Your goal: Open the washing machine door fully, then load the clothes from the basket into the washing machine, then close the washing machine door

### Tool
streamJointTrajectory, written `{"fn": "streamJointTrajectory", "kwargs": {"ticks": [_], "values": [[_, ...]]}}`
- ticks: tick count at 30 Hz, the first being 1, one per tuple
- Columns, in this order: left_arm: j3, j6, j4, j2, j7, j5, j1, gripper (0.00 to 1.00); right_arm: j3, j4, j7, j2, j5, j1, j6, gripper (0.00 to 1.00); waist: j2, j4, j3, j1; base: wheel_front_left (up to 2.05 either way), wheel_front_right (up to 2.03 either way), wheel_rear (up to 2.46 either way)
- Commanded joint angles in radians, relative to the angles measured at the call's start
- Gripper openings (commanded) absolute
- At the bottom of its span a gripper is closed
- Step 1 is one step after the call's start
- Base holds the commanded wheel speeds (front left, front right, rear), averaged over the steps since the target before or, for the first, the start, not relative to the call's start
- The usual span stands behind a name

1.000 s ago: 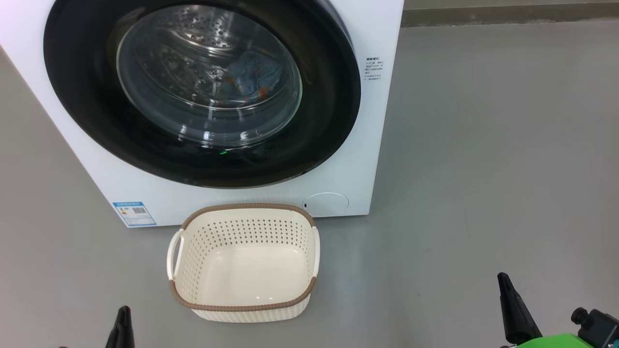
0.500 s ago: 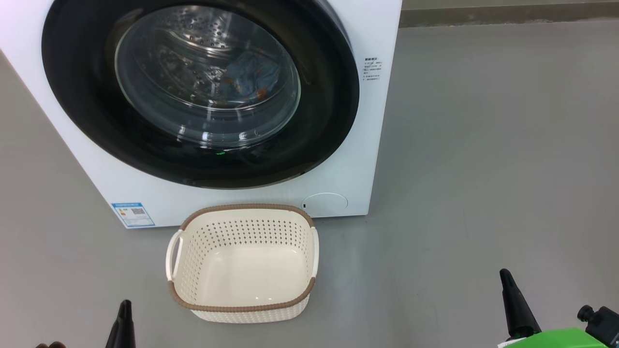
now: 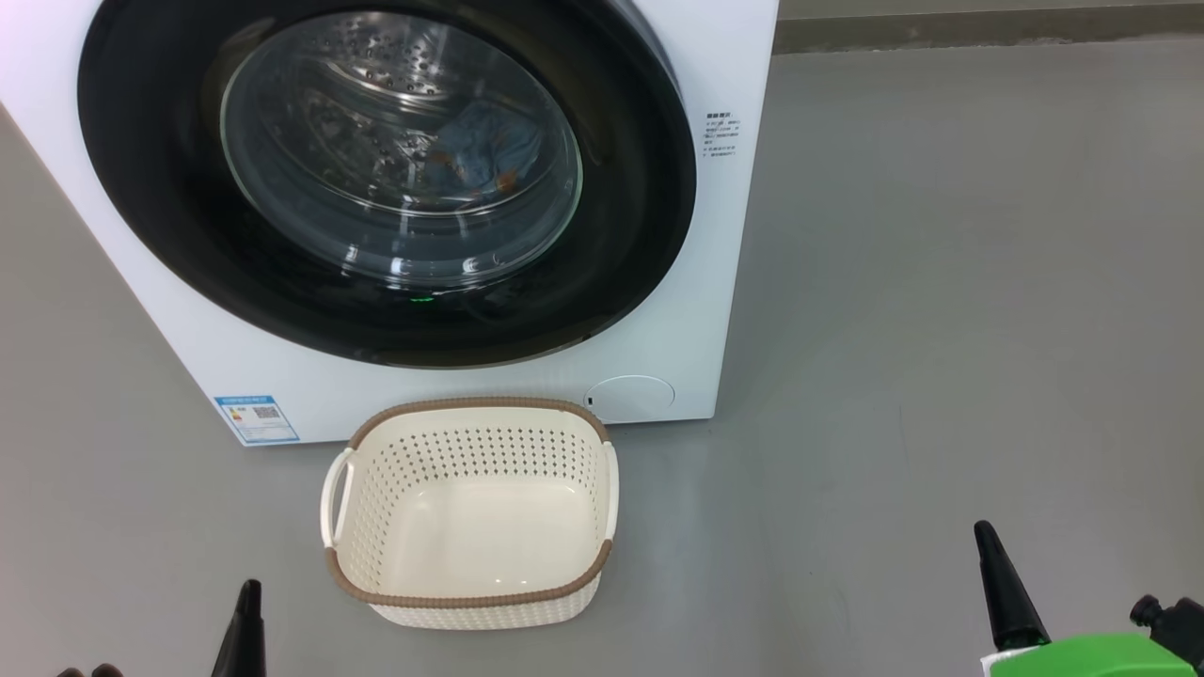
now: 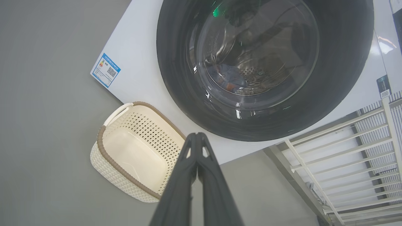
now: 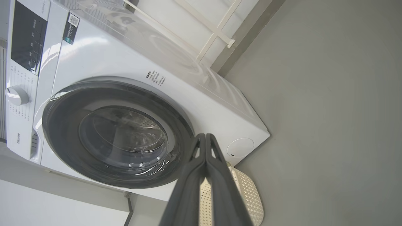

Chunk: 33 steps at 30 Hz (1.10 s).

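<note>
Black-rimmed washing machine door (image 3: 150, 188) sits closed flat against the washing machine (image 3: 282, 395) front, glass facing out, with the clothes (image 3: 489, 150) bunched in the drum behind it. Cream basket (image 3: 470, 599) stands on the floor (image 3: 941, 282) just in front of the machine below the door, mouth up, long axis handle-to-handle, parallel to the machine front. Fingers pressed together and gripping nothing on both left tool (image 4: 197, 135) and right tool (image 5: 205, 135), each well out in front of the machine.

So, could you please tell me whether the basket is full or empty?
Empty: the basket shows a bare cream floor, and the clothes lie inside the washing machine.
</note>
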Motion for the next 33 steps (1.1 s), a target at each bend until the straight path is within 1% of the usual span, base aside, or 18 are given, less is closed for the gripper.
{"fn": "streamJointTrajectory", "kwargs": {"ticks": [1, 33], "values": [[0.023, -0.006, -0.016, 0.019, 0.006, -0.025, -0.051, 0.00, 0.008, -0.021, 0.008, -0.013, 0.030, -0.050, -0.003, 0.00, 0.0000, 0.000, 0.000, -0.0001, 0.00, 0.00, 0.00], [0.031, -0.009, 0.028, 0.023, 0.097, -0.387, -0.115, 0.00, -0.005, 0.007, 0.101, -0.015, 0.365, -0.099, -0.005, 0.00, 0.0000, -0.008, -0.001, -0.0001, 0.00, 0.00, 0.00]]}}
